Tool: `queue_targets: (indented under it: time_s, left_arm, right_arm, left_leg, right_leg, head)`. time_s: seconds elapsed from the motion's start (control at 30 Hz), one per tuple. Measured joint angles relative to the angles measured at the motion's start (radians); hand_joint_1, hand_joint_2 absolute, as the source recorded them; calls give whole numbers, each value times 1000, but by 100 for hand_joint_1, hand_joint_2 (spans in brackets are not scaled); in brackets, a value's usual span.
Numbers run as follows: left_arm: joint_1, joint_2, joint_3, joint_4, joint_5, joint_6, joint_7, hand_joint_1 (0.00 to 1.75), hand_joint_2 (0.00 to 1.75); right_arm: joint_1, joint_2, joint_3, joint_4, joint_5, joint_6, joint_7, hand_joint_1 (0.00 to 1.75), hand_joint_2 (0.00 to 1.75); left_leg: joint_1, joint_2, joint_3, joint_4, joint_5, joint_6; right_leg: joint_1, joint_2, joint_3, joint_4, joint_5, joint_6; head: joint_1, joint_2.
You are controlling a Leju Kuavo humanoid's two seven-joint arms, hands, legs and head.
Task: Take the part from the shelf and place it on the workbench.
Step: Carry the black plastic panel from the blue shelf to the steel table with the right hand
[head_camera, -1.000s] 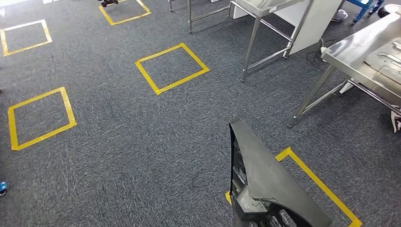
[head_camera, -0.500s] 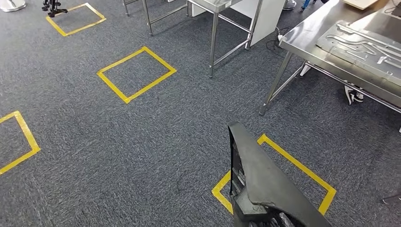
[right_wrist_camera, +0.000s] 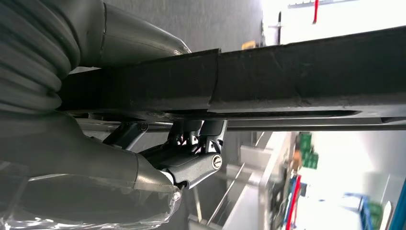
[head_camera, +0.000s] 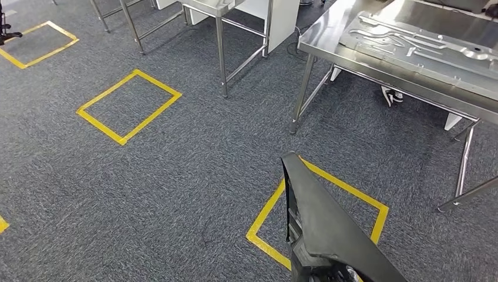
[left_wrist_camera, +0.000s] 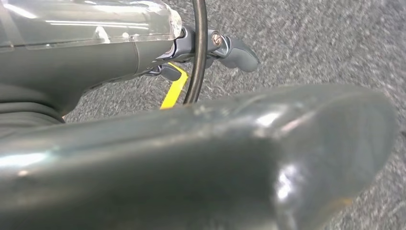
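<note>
Grey fingers of your right hand (right_wrist_camera: 191, 158) clamp the dark part (head_camera: 329, 229), carried low over the yellow floor square (head_camera: 264, 220); your left hand's (left_wrist_camera: 210, 48) grip I cannot tell. Since a second ago the view has swung, bringing the steel workbench (head_camera: 317, 47) nearer.

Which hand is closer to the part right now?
Right. The right hand grips the part along its edge; the left hand hangs over carpet and yellow tape, its grip unclear.
</note>
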Motion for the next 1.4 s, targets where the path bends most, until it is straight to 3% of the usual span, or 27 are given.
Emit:
queue_targets:
  time_s: [0.07, 0.13, 0.17, 0.2, 0.23, 0.27, 0.3, 0.33, 0.4, 0.43, 0.47, 0.5, 0.57, 0.63, 0.7, 0.73, 0.77, 0.87, 0.93, 1.0, 1.07, 1.13, 1.2, 1.23, 1.27, 1.33, 1.4]
  left_arm:
    - [-1, 0, 0, 0, 0, 0, 2, 0, 0]
    - [2, 0, 0, 0, 0, -1, 7, 0, 0]
    - [5, 0, 0, 0, 0, -1, 9, 0, 0]
    - [6, 0, 0, 0, 0, -3, 11, 0, 0]
    - [7, 0, 0, 0, 0, -4, 12, 0, 0]
    - [7, 0, 0, 0, 0, -6, 13, 0, 0]
    - [7, 0, 0, 0, 1, -8, 14, 0, 0]
    - [7, 1, 1, 0, 1, -10, 15, 0, 0]
    - [7, 2, 3, 0, 1, -12, 15, 0, 0]
    - [6, 3, 4, 0, 1, -12, 15, 0, 0]
    - [4, 3, 4, 0, 2, -12, 15, 0, 0]
    - [3, 3, 4, 0, 2, -12, 15, 0, 0]
    - [4, 2, 5, 0, 3, -13, 15, 0, 0]
    - [7, 2, 8, 0, 4, -14, 15, 0, 0]
    - [10, 3, 10, 0, 7, -14, 15, 0, 0]
    - [10, 3, 11, 0, 9, -15, 15, 0, 0]
    - [9, 3, 11, 0, 10, -15, 16, 0, 0]
    - [6, 2, 12, 0, 13, -18, 18, 0, 0]
    - [4, 2, 12, 0, 14, -19, 19, 0, 0]
    - [-1, 2, 13, 0, 15, -19, 20, 0, 0]
    - [-3, 2, 14, 0, 16, -19, 20, 0, 0]
    - [0, 2, 15, 0, 17, -20, 21, 0, 0]
    - [4, 2, 17, 0, 18, -20, 22, 0, 0]
    - [6, 2, 17, 0, 19, -21, 23, 0, 0]
    - [6, 3, 18, 0, 19, -22, 24, 0, 0]
    - [7, 3, 19, 0, 19, -26, 24, 0, 0]
    - [6, 4, 21, 0, 20, -29, 23, 0, 0]
  right_arm:
    - [0, 0, 0, 0, 1, 2, 1, 175, 175]
    - [-2, -2, 0, 0, 2, 4, 2, 175, 175]
    - [-2, -3, -1, 0, 2, 4, 3, 175, 175]
    - [-2, -4, -1, 1, 2, 4, 4, 175, 175]
    - [-1, -4, -1, 1, 3, 5, 5, 175, 175]
    - [-1, -4, -1, 1, 3, 5, 7, 175, 175]
    - [0, -4, -1, 1, 4, 5, 8, 175, 175]
    - [0, -4, -1, 1, 6, 5, 10, 175, 175]
    - [-1, -4, -1, 1, 8, 6, 11, 175, 175]
    - [0, -4, -1, 1, 10, 6, 12, 175, 175]
    - [1, -3, -1, 1, 10, 6, 12, 175, 175]
    - [3, -2, -2, 1, 11, 6, 12, 175, 175]
    - [4, -1, -4, 1, 13, 6, 13, 175, 175]
    - [1, 0, -7, 1, 14, 7, 14, 175, 175]
    - [0, 1, -9, 3, 14, 7, 16, 175, 175]
    - [2, 1, -10, 4, 15, 8, 18, 175, 175]
    - [3, 1, -10, 6, 16, 10, 19, 175, 175]
    - [3, 1, -11, 8, 18, 16, 21, 175, 175]
    - [3, 2, -12, 8, 19, 17, 23, 175, 175]
    - [6, 2, -12, 9, 20, 17, 27, 175, 175]
    - [7, 2, -13, 10, 20, 17, 30, 175, 175]
    - [5, 1, -13, 10, 21, 17, 30, 175, 175]
    - [4, 0, -13, 13, 21, 17, 31, 175, 175]
    - [4, 0, -13, 15, 21, 17, 31, 175, 175]
    - [5, 0, -13, 17, 21, 17, 32, 175, 175]
    - [5, 0, -13, 18, 21, 17, 33, 175, 175]
    - [4, 0, -13, 18, 21, 17, 33, 175, 175]
  left_leg:
    - [3, -48, -18, 50, -35, -12]
    - [7, -100, -76, 172, -95, -18]
    - [7, -107, -109, 234, -116, -20]
    - [7, -110, -131, 271, -118, -21]
    - [8, -111, -137, 272, -101, -21]
    - [9, -115, -127, 236, -66, -20]
    - [10, -129, -105, 173, -24, -17]
    - [12, -158, -82, 112, 5, -13]
    - [13, -206, -53, 34, 28, -3]
    - [11, -215, -51, 26, 23, 4]
    - [10, -205, -49, 22, 24, 10]
    - [10, -192, -46, 17, 27, 18]
    - [13, -162, -41, 6, 33, 33]
    - [11, -131, -40, 3, 33, 41]
    - [8, -98, -40, 3, 30, 43]
    - [8, -82, -39, 3, 27, 42]
    - [7, -68, -37, 3, 25, 41]
    - [3, -33, -24, 4, 15, 31]
    - [0, -16, -18, 4, 7, 20]
    - [0, -1, -9, 3, 2, 9]
    - [2, -30, -11, 26, -19, -2]
    - [6, -87, -59, 133, -80, -10]
    - [8, -109, -123, 263, -130, -14]
    - [8, -111, -138, 284, -125, -15]
    - [9, -113, -136, 269, -99, -16]
    - [11, -136, -90, 151, -21, -11]
    - [13, -183, -50, 50, 16, -3]
  right_leg:
    - [-7, 23, 4, -9, 6, -12]
    - [-9, 47, 4, -11, 8, -19]
    - [-8, 61, 4, -10, 8, -20]
    - [-8, 76, 5, -9, 7, -20]
    - [-8, 92, 6, -7, 6, -20]
    - [-8, 108, 7, -5, 5, -18]
    - [-9, 123, 7, -2, 3, -16]
    - [-8, 136, 6, 3, 1, -12]
    - [-11, 161, -5, 12, -1, 0]
    - [-13, 172, -11, 13, 0, 8]
    - [-16, 184, -16, 12, 3, 16]
    - [-19, 178, -18, 14, 3, 22]
    - [-16, 127, -37, 53, -22, 30]
    - [-14, 68, -90, 162, -81, 34]
    - [-16, 51, -145, 267, -119, 37]
    - [-16, 47, -151, 278, -112, 38]
    - [-16, 42, -134, 248, -88, 37]
    - [-7, -5, -28, 56, -8, 22]
    - [2, -19, -3, 8, -2, 11]
    - [1, 4, -2, 5, -1, 1]
    - [-6, 24, 2, -4, 5, -8]
    - [-9, 44, 4, -8, 8, -16]
    - [-8, 70, 2, -6, 7, -20]
    - [-8, 84, 3, -5, 7, -20]
    - [-8, 99, 3, -2, 5, -19]
    - [-9, 129, 5, 5, 1, -14]
    - [-10, 155, -2, 16, -3, -4]
  head:
    - [0, 0]
    - [0, 0]
    - [0, 0]
    - [0, 0]
    - [0, 0]
    - [0, 0]
    - [0, 0]
    - [0, 0]
    - [0, 0]
    - [0, 0]
    - [0, 0]
    - [0, 0]
    - [0, 0]
    - [0, 0]
    - [0, 0]
    - [0, 0]
    - [0, 0]
    - [0, 0]
    - [0, 0]
    - [0, 0]
    - [0, 0]
    - [0, 0]
    - [0, 0]
    - [0, 0]
    - [0, 0]
    - [0, 0]
    - [0, 0]
